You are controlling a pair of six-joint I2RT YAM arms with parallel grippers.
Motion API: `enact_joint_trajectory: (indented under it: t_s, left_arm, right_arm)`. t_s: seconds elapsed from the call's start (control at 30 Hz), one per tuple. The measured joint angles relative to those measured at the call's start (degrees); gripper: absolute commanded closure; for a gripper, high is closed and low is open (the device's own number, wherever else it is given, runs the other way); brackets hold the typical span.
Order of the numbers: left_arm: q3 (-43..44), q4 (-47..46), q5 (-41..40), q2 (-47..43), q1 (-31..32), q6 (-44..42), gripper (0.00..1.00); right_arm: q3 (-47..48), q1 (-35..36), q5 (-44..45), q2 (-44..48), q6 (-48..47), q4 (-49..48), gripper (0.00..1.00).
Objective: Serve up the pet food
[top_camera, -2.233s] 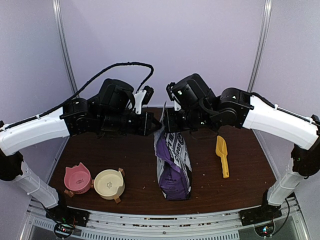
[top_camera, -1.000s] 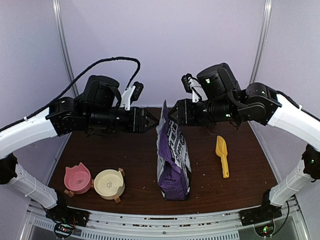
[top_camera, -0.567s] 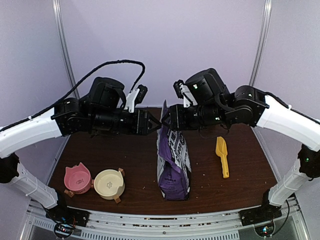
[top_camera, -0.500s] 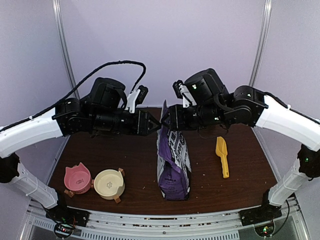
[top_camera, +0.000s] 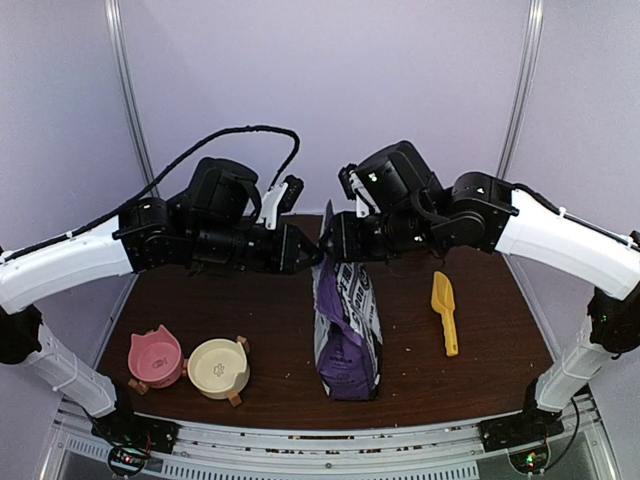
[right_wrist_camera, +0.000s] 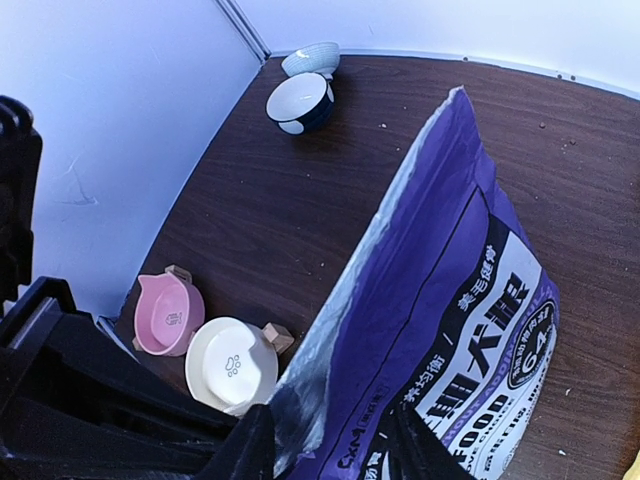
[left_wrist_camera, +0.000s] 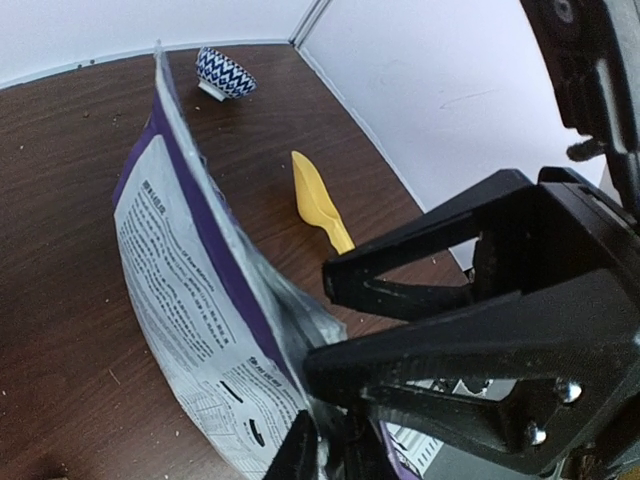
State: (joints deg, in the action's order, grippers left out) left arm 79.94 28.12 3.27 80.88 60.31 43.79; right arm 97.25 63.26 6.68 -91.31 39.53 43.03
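Opening step: my left tool [left_wrist_camera: 322,452] pinches the top lip of the bag [top_camera: 347,330] mid-counter [top_camera: 270,330], my right tool [right_wrist_camera: 325,445] sits spread astride that lip, pet food unseen, likely inside; next, clamp right and pull apart.

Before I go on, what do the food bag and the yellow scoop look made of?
Food bag: thin glossy plastic film, probably foil-lined; a silvery, creased inner face shows at its mouth. Yellow scoop: likely moulded plastic, matte, one uniform colour throughout.
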Motion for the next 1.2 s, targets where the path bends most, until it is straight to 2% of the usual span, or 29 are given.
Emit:
enact_joint_trajectory:
  t_s: [0.07,0.2,0.23,0.43,1.2]
  left_arm:
    - [0.0,-0.5,0.37,0.39,0.0,-0.31,1.0]
    - [-0.02,-0.92,0.35,0.7,0.0,-1.53,1.0]
    - [-0.2,-1.18,0.24,0.68,0.0,-1.73,1.0]
    - [-2.64,-4.68,-0.42,0.11,0.22,-2.34,1.0]
    - [-3.23,-5.75,-3.61,-0.09,1.31,-2.78,1.0]
  right_arm:
    - [0.0,-0.02,0.22,-0.15,-0.24,0.02,0.72]
    - [0.04,0.0,0.33,-0.52,-0.57,-0.04,0.99]
    - [0.04,0.02,0.31,-0.55,-0.63,-0.07,1.0]
    - [0.11,0.07,0.48,-0.55,-2.05,0.24,1.0]
    - [0.24,2.56,9.57,-0.79,-3.13,2.69,1.0]
